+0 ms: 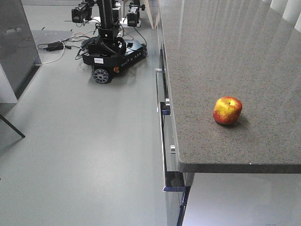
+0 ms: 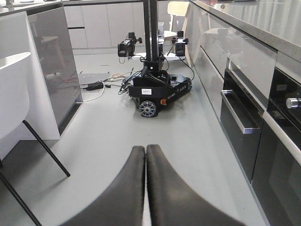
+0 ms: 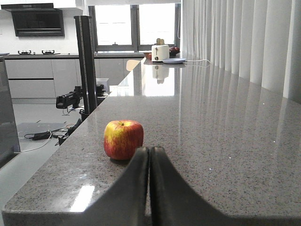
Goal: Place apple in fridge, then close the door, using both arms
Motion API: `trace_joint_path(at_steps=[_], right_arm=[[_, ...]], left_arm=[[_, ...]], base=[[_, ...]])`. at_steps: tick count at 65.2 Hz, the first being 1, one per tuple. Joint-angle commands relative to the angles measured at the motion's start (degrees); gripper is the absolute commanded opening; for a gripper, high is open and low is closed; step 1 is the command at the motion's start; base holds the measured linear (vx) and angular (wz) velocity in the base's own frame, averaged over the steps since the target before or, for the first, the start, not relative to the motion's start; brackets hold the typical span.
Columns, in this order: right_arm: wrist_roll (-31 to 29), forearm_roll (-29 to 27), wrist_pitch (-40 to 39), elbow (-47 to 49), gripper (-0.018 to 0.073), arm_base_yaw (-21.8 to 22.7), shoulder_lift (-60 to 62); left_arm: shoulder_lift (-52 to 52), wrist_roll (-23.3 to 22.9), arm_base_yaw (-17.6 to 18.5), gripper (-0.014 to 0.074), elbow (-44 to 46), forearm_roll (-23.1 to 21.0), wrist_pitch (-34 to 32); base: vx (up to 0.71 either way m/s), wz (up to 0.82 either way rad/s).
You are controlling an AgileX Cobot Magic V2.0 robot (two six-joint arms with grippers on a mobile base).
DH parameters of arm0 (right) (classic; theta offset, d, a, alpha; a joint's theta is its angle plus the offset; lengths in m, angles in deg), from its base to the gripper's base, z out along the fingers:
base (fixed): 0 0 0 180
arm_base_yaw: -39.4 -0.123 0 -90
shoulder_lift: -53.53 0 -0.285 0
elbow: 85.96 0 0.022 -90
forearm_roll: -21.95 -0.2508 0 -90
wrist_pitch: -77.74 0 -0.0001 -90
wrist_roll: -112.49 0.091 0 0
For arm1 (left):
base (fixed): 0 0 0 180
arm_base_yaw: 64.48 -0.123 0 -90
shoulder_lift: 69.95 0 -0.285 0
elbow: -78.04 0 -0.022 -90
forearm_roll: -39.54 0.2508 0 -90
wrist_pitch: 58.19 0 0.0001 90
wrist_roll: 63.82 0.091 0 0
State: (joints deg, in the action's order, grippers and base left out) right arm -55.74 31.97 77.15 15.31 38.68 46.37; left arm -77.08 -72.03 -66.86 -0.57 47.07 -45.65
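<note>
1. Far left of the left tool (image 2: 145,149), a white chair (image 2: 13,99) stands on thin black legs on the pale grey floor (image 2: 103,141).
2. Ahead and to the left of that tool stands the fridge (image 2: 52,61), a tall unit with a glossy dark grey face and a white side. It is well apart from the tool.
3. The left tool itself is at the bottom of its wrist view. Its two black fingers are pressed together with nothing between them, and it hangs above the floor.
4. Straight ahead of the left tool, well away, is another wheeled robot (image 2: 159,93) with a black base and a tall mast. Loose cables (image 2: 96,86) lie on the floor to its left.
5. To the right of the left tool runs a line of grey cabinets with a dark oven front (image 2: 242,122) and a long metal handle.
6. The right tool (image 3: 149,150) is also pinched closed and holds nothing. It is held well above, and just short of, the near edge of the speckled grey stone bench (image 3: 221,141).
7. The apple (image 3: 123,139), red with yellow streaks, rests upright on the bench just ahead of the right tool and slightly to its left. It is apart from the fingers.
8. Far beyond the right tool, at the end of the bench, stand a white toaster (image 3: 161,52) and a blue plate (image 3: 174,60). White curtains (image 3: 244,42) hang along the right.
</note>
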Motion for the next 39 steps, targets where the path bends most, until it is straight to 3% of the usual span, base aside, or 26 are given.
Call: trace_joint_path(at_steps=[1,39], right_arm=[[-0.60,0.17,-4.27,-0.03,-0.0002,0.06,-0.17],[-0.60,0.17,-4.27,-0.03,-0.0002,0.06,-0.17]], left_arm=[[0.90,0.02,0.34,-0.0006,-1.64,-0.38,-3.87],[0.90,0.02,0.34,-0.0006,-1.64,-0.38,-3.87]], base=[[0.00,0.00],[0.00,0.00]])
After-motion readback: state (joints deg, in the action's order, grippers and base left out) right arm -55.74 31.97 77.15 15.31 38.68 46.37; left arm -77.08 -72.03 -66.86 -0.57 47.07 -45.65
